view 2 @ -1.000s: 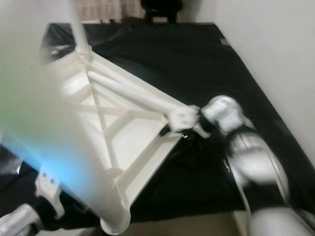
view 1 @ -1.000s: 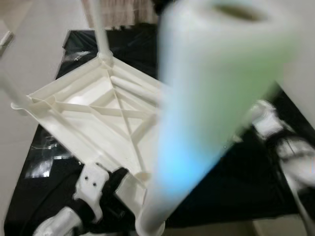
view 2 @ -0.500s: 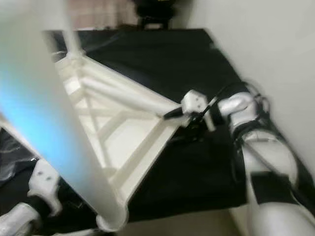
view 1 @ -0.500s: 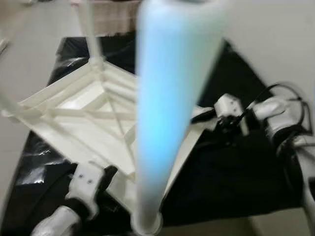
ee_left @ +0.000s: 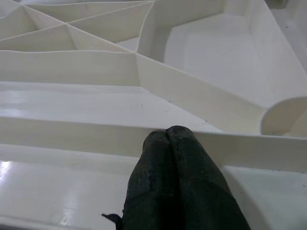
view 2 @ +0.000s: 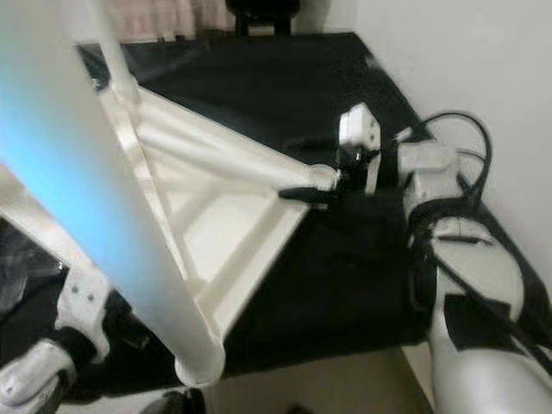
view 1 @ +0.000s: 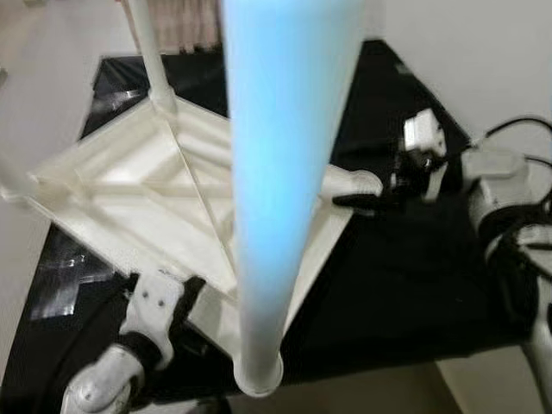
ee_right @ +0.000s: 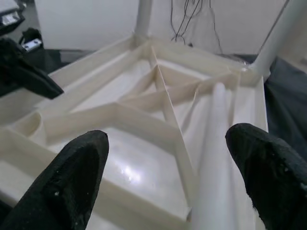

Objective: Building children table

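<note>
Where the scene is closest to the camera, a thick white table leg (view 1: 280, 172) (blurred and tinted blue) is seen rising from the near corner of an upturned white plastic tabletop (view 1: 138, 198), which lies ribbed side up on a black mat (view 2: 285, 86). At that near edge the left gripper (view 1: 185, 297) is placed against the tabletop's rim, and in the left wrist view its two black fingers (ee_left: 177, 191) are pressed together with nothing between them, their tips resting on a flat rib. Further out, at the tabletop's right corner, the right gripper (view 2: 302, 191) is held with its fingers (ee_right: 76, 172) spread wide apart, beside the end of a loose white leg (view 2: 233, 155) lying across the ribs. At the far corner another slim leg (view 1: 147, 52) is seen standing upright. A pale wall (view 2: 466, 60) is seen beyond the mat on the right.
</note>
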`<state>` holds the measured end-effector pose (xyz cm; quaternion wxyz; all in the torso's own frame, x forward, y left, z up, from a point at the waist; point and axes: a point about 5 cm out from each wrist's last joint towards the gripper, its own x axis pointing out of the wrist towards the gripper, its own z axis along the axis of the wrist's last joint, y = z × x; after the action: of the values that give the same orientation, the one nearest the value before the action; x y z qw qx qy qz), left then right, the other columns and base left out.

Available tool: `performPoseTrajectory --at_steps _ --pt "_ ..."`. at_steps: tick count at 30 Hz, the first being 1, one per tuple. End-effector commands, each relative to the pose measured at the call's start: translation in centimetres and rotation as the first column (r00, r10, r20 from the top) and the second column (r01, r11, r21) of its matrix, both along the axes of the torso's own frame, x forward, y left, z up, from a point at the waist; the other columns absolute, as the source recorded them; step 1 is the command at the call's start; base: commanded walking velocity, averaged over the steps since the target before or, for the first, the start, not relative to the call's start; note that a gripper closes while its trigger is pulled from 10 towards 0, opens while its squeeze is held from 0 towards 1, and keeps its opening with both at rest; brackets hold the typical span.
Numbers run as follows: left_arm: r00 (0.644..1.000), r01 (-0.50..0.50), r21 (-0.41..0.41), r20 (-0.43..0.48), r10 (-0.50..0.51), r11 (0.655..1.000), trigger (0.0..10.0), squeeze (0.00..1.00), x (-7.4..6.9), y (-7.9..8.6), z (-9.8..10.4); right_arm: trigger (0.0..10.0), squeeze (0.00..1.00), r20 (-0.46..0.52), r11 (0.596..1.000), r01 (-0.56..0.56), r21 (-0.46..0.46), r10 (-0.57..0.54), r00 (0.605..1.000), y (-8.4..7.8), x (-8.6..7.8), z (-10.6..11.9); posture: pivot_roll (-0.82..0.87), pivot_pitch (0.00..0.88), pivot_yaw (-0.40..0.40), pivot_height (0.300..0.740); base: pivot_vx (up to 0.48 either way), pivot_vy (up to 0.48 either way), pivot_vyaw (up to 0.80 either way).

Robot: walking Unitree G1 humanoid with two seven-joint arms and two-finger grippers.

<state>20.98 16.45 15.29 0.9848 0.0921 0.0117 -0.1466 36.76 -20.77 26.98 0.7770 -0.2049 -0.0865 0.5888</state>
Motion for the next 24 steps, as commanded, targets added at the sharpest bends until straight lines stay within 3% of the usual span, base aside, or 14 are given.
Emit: performPoseTrajectory --at_steps 1,4,5,8,9,12,14,16,17,19,20,22,23,24 --pt "0.997 -0.036 0.023 -0.06 0.038 0.999 10.0 0.0 -0.1 0.4 -1.3 10.0 0.0 0.011 0.994 0.077 0.083 -0.078 0.997 0.7 0.0 0.4 0.12 0.196 -0.021 0.74 0.0 0.0 0.0" --pt "0.998 -0.039 0.021 -0.057 0.04 0.999 10.0 0.0 0.0 0.4 -1.2 10.0 0.0 0.012 0.985 0.122 0.123 -0.124 0.992 1.1 0.1 0.4 0.12 0.196 -0.021 0.74 0.0 0.0 0.0" --pt "0.998 -0.044 0.02 -0.053 0.045 0.999 10.0 0.0 0.1 0.4 -1.2 10.0 0.0 0.003 0.964 0.186 0.189 -0.19 0.982 1.4 0.4 0.5 0.12 0.191 -0.019 0.74 0.0 0.0 0.0" --pt "0.997 -0.059 0.027 -0.04 0.06 0.998 10.0 0.0 0.3 0.7 -0.9 10.0 0.0 -0.063 0.871 0.32 0.373 -0.321 0.945 1.6 1.7 0.5 0.12 0.185 -0.016 0.74 0.0 0.0 0.0" --pt "0.997 -0.059 0.027 -0.04 0.06 0.998 10.0 0.0 0.3 0.7 -0.9 10.0 0.0 -0.063 0.871 0.32 0.373 -0.321 0.945 1.6 1.7 0.5 0.12 0.185 -0.016 0.74 0.0 0.0 0.0" --pt "0.996 -0.083 0.033 -0.014 0.084 0.996 10.0 0.0 0.7 1.1 -0.3 10.0 0.0 -0.124 0.766 0.418 0.488 -0.413 0.902 1.1 2.8 0.4 0.12 0.181 -0.016 0.74 0.0 0.0 0.0" --pt "0.996 -0.083 0.033 -0.014 0.084 0.996 10.0 0.0 0.7 1.1 -0.3 10.0 0.0 -0.124 0.766 0.418 0.488 -0.413 0.902 1.1 2.8 0.4 0.12 0.181 -0.016 0.74 0.0 0.0 0.0" --pt "0.995 -0.098 0.027 0.006 0.098 0.995 10.0 0.0 1.0 1.3 0.0 10.0 0.0 -0.155 0.711 0.469 0.523 -0.462 0.873 1.1 2.7 0.2 0.12 0.176 -0.014 0.74 0.0 0.0 0.0" --pt "0.995 -0.098 0.027 0.006 0.098 0.995 10.0 0.0 1.0 1.3 0.0 10.0 0.0 -0.155 0.711 0.469 0.523 -0.462 0.873 1.1 2.7 0.2 0.12 0.176 -0.014 0.74 0.0 0.0 0.0" --pt "0.994 -0.104 0.019 0.022 0.103 0.994 10.0 0.0 1.2 1.3 0.4 10.0 0.0 -0.183 0.659 0.52 0.544 -0.512 0.839 1.2 2.5 0.1 0.11 0.177 -0.009 0.74 0.0 0.0 0.0" --pt "0.994 -0.104 0.019 0.022 0.103 0.994 10.0 0.0 1.2 1.3 0.4 10.0 0.0 -0.183 0.659 0.52 0.544 -0.512 0.839 1.2 2.5 0.1 0.11 0.177 -0.009 0.74 0.0 0.0 0.0" --pt "0.994 -0.106 0.012 0.038 0.105 0.994 10.0 0.0 1.5 1.2 0.7 10.0 0.0 -0.233 0.539 0.631 0.558 -0.628 0.743 0.7 3.0 0.4 0.11 0.176 -0.006 0.74 0.0 0.0 0.0" --pt "0.993 -0.107 0.011 0.045 0.107 0.994 10.0 0.0 1.7 1.3 0.9 10.0 0.0 -0.24 0.456 0.691 0.561 -0.709 0.663 0.2 3.3 0.8 0.12 0.177 -0.011 0.74 0.0 0.0 0.0" --pt "0.993 -0.107 0.011 0.045 0.107 0.994 10.0 0.0 1.7 1.3 0.9 10.0 0.0 -0.24 0.456 0.691 0.561 -0.709 0.663 0.2 3.3 0.8 0.12 0.177 -0.011 0.74 0.0 0.0 0.0"
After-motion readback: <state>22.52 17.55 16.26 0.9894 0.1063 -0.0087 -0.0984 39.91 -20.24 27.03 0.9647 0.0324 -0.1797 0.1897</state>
